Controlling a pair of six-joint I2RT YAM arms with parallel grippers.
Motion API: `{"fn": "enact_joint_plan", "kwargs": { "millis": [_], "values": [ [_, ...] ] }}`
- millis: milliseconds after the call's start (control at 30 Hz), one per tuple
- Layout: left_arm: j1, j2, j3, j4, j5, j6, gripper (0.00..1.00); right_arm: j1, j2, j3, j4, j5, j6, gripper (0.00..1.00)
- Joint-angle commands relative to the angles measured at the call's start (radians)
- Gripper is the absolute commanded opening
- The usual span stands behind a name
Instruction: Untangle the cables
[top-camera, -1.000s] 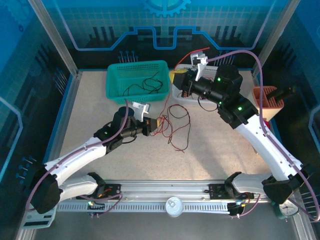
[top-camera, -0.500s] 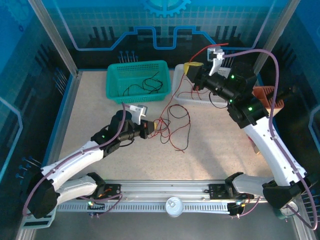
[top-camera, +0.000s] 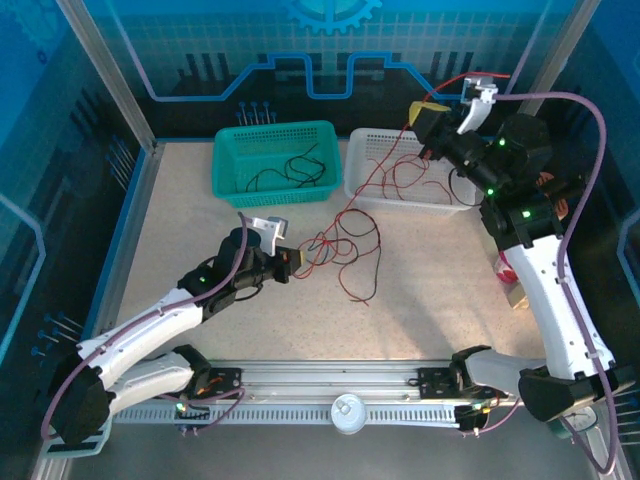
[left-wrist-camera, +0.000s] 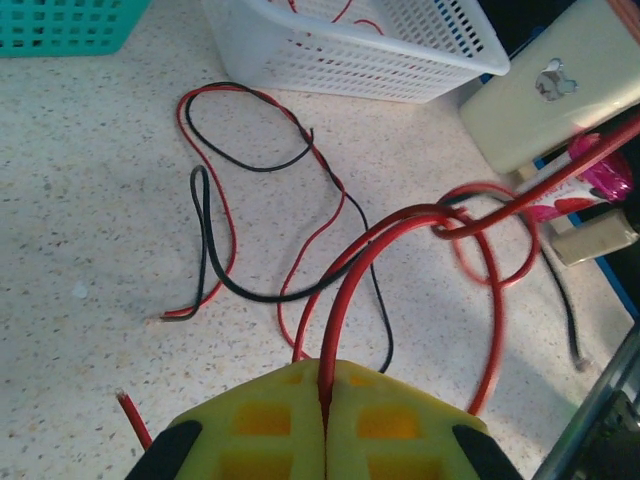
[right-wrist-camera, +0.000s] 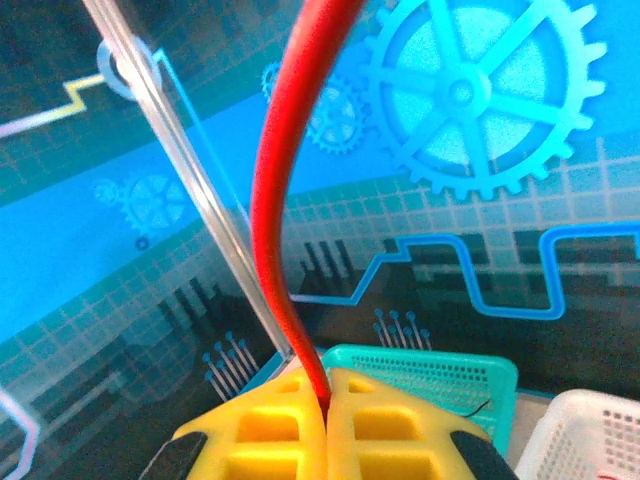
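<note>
A loose tangle of red and black cables (top-camera: 347, 250) lies mid-table. My left gripper (top-camera: 296, 258) sits low at the tangle's left side, shut on a red cable (left-wrist-camera: 345, 290) that rises from between its yellow fingers (left-wrist-camera: 325, 385). A black cable (left-wrist-camera: 215, 250) loops on the table beyond it. My right gripper (top-camera: 425, 115) is raised high over the white basket (top-camera: 370, 190), shut on a red cable (right-wrist-camera: 275, 200) that runs up from its jaws (right-wrist-camera: 325, 395). A red strand (top-camera: 375, 185) slants from there down to the tangle.
The teal basket (top-camera: 225, 165) at the back left holds a few black cables. The white basket holds red cables. A cream box (left-wrist-camera: 545, 95) and a pink packet (left-wrist-camera: 600, 175) lie by the right wall. Glass walls enclose the table.
My right gripper has risen and swung back and to the right with its red cable, drawing the strand out. My left gripper has shifted slightly left and nearer, still shut.
</note>
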Motion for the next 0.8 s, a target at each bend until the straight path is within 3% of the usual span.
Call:
{"fn": "enact_joint_plan", "kwargs": {
  "millis": [0,767],
  "values": [
    [0.005,-0.014,-0.027,-0.058,-0.048,0.007,0.0,-0.045,-0.033,0.065,0.024,0.034,0.027,0.0],
    [0.086,0.029,-0.1,-0.071,-0.057,-0.029,0.0,-0.25,-0.051,0.201,0.002,0.136,0.13,0.0]
  ]
}}
